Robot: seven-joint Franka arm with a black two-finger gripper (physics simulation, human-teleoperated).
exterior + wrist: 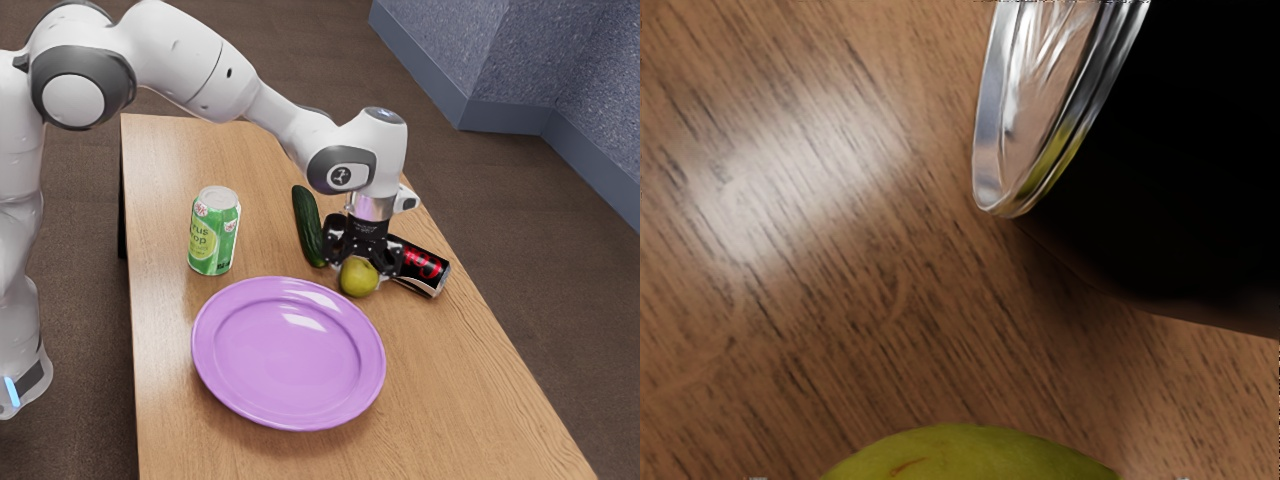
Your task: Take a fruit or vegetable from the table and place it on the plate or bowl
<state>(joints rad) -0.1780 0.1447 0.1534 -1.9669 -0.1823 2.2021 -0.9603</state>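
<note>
A yellow-green pear (359, 279) lies on the wooden table just beyond the far right rim of the purple plate (288, 352). My gripper (361, 266) is down directly over the pear, its black hand covering the fruit's top. In the wrist view the pear (970, 455) shows just under the hand, with the tabletop very close. A dark green cucumber (308, 226) lies a little to the exterior view's left of the hand, apart from it.
A black soda can (421, 268) lies on its side right behind the pear, and its silvery rim (1040, 120) is close to my hand. A green soda can (214, 230) stands upright beyond the plate's left side. The table's right edge (480, 300) is near.
</note>
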